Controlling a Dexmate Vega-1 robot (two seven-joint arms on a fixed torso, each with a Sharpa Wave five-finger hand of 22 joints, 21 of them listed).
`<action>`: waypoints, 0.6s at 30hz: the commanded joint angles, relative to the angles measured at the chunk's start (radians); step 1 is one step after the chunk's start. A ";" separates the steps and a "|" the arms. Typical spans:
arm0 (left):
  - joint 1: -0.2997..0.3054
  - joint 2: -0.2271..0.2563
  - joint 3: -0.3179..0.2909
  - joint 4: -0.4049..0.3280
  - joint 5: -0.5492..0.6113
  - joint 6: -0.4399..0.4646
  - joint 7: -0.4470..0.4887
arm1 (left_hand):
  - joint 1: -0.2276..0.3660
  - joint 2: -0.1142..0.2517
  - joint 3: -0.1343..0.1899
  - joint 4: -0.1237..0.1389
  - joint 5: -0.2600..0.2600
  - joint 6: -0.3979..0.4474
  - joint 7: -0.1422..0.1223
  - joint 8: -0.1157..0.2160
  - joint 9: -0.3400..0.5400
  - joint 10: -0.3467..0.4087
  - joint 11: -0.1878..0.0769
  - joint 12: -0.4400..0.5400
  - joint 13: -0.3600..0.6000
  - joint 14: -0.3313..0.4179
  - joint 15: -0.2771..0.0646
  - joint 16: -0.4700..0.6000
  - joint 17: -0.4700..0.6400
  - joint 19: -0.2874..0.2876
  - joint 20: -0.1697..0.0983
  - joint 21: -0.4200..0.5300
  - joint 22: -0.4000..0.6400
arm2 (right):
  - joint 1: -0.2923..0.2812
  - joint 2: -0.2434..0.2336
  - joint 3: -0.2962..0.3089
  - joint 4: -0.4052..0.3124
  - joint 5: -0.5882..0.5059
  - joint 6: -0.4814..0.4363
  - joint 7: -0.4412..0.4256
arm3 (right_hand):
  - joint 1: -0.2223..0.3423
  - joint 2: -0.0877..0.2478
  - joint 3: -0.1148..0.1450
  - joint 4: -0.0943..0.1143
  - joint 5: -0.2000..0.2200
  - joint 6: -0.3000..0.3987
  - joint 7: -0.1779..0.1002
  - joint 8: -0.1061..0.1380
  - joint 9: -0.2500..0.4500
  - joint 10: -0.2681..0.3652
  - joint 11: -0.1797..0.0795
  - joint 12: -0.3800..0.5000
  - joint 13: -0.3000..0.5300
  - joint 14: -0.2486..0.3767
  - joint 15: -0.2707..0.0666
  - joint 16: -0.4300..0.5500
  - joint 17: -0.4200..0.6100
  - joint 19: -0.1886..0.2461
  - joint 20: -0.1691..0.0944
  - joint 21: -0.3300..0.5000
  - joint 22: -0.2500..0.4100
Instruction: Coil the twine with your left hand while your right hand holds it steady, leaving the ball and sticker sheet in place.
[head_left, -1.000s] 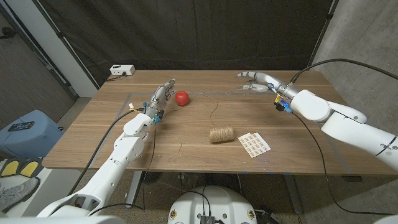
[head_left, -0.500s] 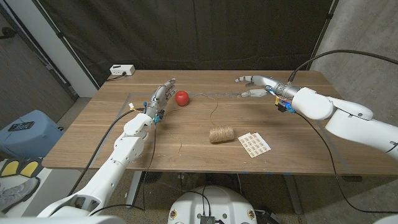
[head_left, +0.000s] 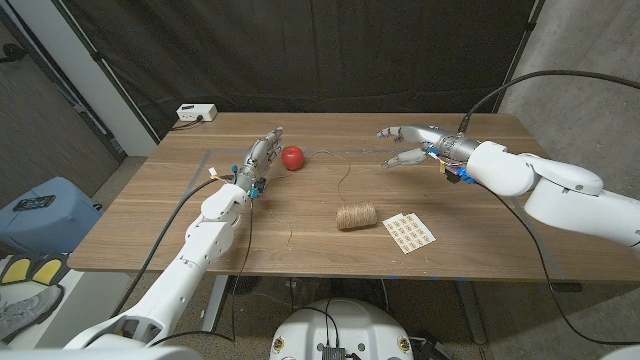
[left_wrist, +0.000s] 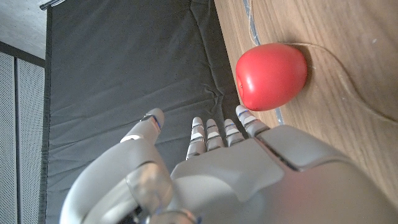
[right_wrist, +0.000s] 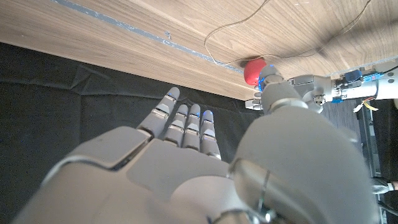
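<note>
Left hand (head_left: 258, 160) empty beside ball (head_left: 292, 157), right hand (head_left: 410, 143) spread (twine (head_left: 357, 216) end faint)

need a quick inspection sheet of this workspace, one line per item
surface: wooden table, pale tape line marked near the far edge
job's things: twine spool lying near the front middle, loose strand trailing toward the far side; red ball beside the left hand; sticker sheet right of the spool
clutter: white box at the far left corner
hands: left hand holds nothing, fingers extended; right hand above the right part of the table, fingers apart, empty
cables: black cables along both arms
surroundings: dark curtain behind
</note>
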 joint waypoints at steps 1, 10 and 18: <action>0.010 -0.004 -0.006 -0.006 -0.005 -0.004 0.003 | 0.013 -0.001 0.002 -0.005 0.009 0.008 0.002 0.003 0.005 0.010 0.004 0.003 0.005 0.005 0.007 0.004 0.003 0.007 -0.003 -0.004 0.005 | 0.033 -0.017 -0.034 -0.044 -0.006 -0.029 0.060 | 0.025 -0.007 0.012 0.001 0.003 -0.009 0.017 0.000 0.006 -0.016 0.013 0.001 0.009 -0.005 0.014 0.001 0.007 -0.003 0.013 0.003 0.003; 0.007 -0.008 -0.006 0.006 -0.009 -0.009 -0.006 | 0.016 0.001 0.003 -0.009 0.011 0.010 0.002 0.004 0.005 0.011 0.004 0.003 0.005 0.006 0.008 0.004 0.003 0.007 -0.003 -0.005 0.005 | 0.054 -0.018 -0.056 -0.059 -0.002 -0.047 0.104 | 0.034 -0.015 0.015 0.008 0.003 -0.036 0.021 -0.010 0.008 -0.041 0.016 -0.003 0.018 -0.021 0.019 -0.003 0.011 -0.012 0.012 0.001 0.004; 0.000 -0.012 -0.004 0.016 -0.008 -0.014 -0.008 | 0.018 0.003 0.004 -0.013 0.013 0.010 0.001 0.003 0.005 0.009 0.003 0.002 0.005 0.005 0.008 0.004 0.003 0.007 -0.003 -0.006 0.006 | 0.072 -0.006 -0.079 -0.077 -0.013 -0.080 0.132 | 0.034 -0.016 0.016 0.011 0.002 -0.038 0.022 -0.010 0.009 -0.041 0.019 -0.001 0.021 -0.024 0.023 -0.003 0.013 -0.015 0.013 0.001 0.004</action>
